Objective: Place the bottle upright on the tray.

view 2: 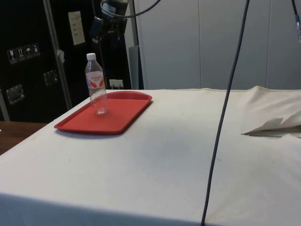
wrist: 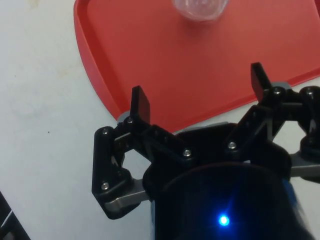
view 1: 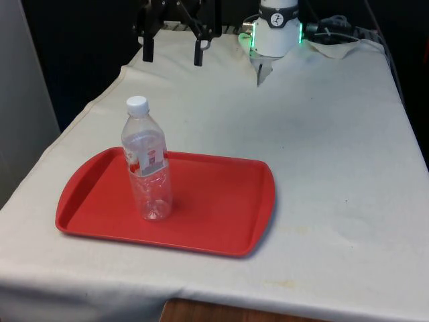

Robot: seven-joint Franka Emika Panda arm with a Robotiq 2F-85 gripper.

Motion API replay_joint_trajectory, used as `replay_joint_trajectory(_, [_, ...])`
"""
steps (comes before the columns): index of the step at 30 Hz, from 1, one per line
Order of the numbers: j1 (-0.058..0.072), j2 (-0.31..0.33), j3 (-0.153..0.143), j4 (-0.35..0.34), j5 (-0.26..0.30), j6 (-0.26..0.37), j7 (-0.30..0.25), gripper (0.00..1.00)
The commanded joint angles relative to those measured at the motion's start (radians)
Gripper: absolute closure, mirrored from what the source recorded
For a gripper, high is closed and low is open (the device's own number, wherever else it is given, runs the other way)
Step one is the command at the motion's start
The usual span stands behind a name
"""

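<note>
A clear plastic bottle point(view 1: 147, 161) with a white cap and a red-and-white label stands upright on the red tray point(view 1: 208, 215), towards the front view's left half of it. The side view shows the same bottle point(view 2: 96, 84) upright on the tray point(view 2: 122, 113). My gripper point(view 1: 173, 48) hangs open high above the far side of the tray, with nothing between its fingers. From the wrist, the open gripper point(wrist: 200, 90) looks down on the tray point(wrist: 165, 60), with the bottle point(wrist: 200, 7) at the picture's edge.
The tray lies near the table's front edge at the front view's left. A crumpled fold of white cloth point(view 2: 273, 125) lies near the robot's base. A black cable point(view 2: 225, 108) hangs in front of the side view.
</note>
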Motion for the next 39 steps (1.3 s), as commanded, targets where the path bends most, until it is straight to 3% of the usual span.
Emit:
replay_joint_trajectory(1, [0.002,0.011,-0.007,0.016,-0.013,-0.018,0.009,0.00])
replay_joint_trajectory(4, [0.001,0.027,-0.011,0.050,-0.015,-0.050,0.007,0.00])
replay_joint_trajectory(5, [0.000,0.019,-0.004,0.036,-0.002,-0.031,0.000,0.00])
replay_joint_trajectory(14, [0.000,0.068,-0.027,0.134,-0.016,-0.127,0.004,0.00])
replay_joint_trajectory(15, [0.000,0.065,-0.023,0.126,-0.007,-0.113,0.000,0.00])
replay_joint_trajectory(25, [0.002,0.063,-0.045,0.164,-0.030,-0.193,-0.009,0.00])
replay_joint_trajectory(39, [0.001,0.032,-0.061,0.154,-0.023,-0.250,-0.057,0.00])
